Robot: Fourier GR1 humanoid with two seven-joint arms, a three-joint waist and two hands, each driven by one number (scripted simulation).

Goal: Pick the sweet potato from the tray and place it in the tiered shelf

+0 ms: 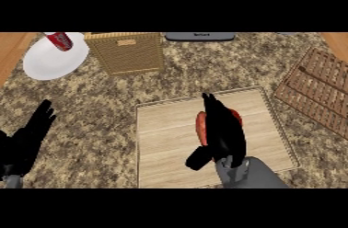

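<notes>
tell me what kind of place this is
Probably a kitchen counter: a speckled granite-look countertop holds a wooden tray with a sweet potato under the right hand, and a white plate with a red can.

The counter (88, 130) is showing a speckled, granite-like stone surface in brown and beige. The tray (170, 144) is looking like pale wood with fine grain, matt. The tiered shelf (319, 91) is appearing as darker reddish-brown slatted wood. The basket (129, 52) is showing a coarse woven texture. The plate (51, 61) is looking smooth and white. The right hand (224, 135) is looking matt black over the reddish-orange sweet potato (200, 126).
</notes>
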